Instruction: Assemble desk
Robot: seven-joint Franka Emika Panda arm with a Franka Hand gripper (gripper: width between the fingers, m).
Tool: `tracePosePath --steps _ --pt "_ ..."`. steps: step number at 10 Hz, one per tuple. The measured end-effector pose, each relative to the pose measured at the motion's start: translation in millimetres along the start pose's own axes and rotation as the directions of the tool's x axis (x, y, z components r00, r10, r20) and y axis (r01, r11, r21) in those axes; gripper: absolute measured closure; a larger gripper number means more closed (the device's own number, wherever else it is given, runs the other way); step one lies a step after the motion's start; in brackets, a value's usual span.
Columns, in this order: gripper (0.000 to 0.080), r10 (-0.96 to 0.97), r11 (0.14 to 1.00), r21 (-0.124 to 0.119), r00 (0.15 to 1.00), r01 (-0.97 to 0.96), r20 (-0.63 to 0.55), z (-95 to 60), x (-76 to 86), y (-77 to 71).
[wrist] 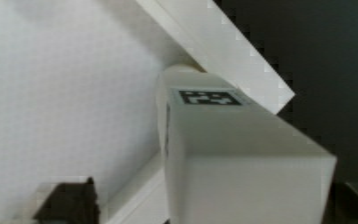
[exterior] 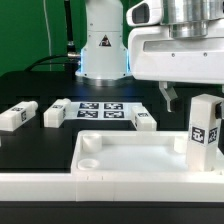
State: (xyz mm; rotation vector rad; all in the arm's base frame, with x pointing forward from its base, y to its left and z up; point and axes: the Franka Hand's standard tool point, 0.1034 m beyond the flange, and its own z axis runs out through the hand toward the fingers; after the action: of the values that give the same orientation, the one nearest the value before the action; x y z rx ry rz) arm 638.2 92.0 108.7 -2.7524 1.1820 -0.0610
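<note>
Tool (exterior: 190,98) hangs with jaws spread, gripping nothing, by the top of the leg (exterior: 205,130) standing upright in the desk top's (exterior: 120,160) corner on the exterior view's right, so I'd pull straight up, no sideways nudge, or it'll tip.

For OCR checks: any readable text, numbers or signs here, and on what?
No words, brands or numbers are legible in either view.
One triangle sign on the robot base: symbol too small to read.
Black-and-white square tags on the upright leg, lying legs and marker board: patterns only, no characters.
</note>
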Motion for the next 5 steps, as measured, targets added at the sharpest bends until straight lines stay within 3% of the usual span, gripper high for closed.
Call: tracePosePath --steps 5 --pt "0.0150 -0.430 0.903 -0.001 0.903 0.430 0.000 0.1 -3.9 -3.8"
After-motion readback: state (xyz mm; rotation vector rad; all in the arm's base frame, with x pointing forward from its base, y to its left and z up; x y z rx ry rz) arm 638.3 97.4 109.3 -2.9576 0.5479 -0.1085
